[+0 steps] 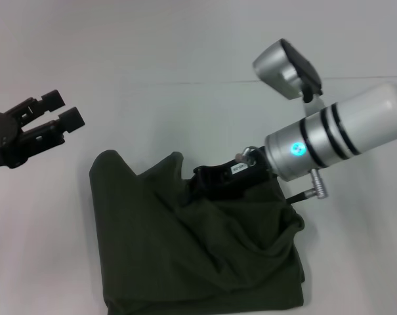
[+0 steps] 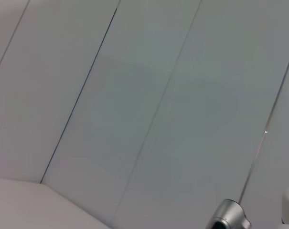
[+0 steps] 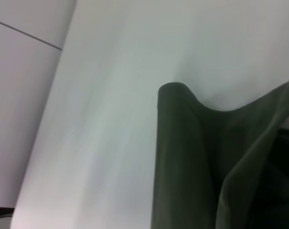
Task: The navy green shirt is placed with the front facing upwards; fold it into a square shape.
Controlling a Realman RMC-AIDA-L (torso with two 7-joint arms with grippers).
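1. On my head feed the navy green shirt (image 1: 198, 249) lies bunched on the white table (image 1: 47, 249), roughly folded into a blocky heap with loose ridges and a raised corner at its far left. The print and collar are not visible to me.
2. My right wrist feed adds a close look at that cloth (image 3: 192, 157): one rounded, upstanding fold edge against the bare tabletop (image 3: 101, 119), with further layers draped behind it. My left wrist feed shows none of the shirt, only pale wall panels (image 2: 134, 95) with dark seams and a bit of silver hardware at one edge.
3. The right gripper (image 1: 208, 184) is down at the far edge of the heap, its black body half buried in the fabric. The cloth hides its fingertips, so I cannot tell whether they are spread or pinching.
4. The left gripper (image 1: 62, 109) hangs in the air off to the left, apart from the shirt, its two black fingers spread with nothing between them.
5. The right arm's white and silver forearm (image 1: 342, 131) crosses over the far right of the heap and blocks my head view there.
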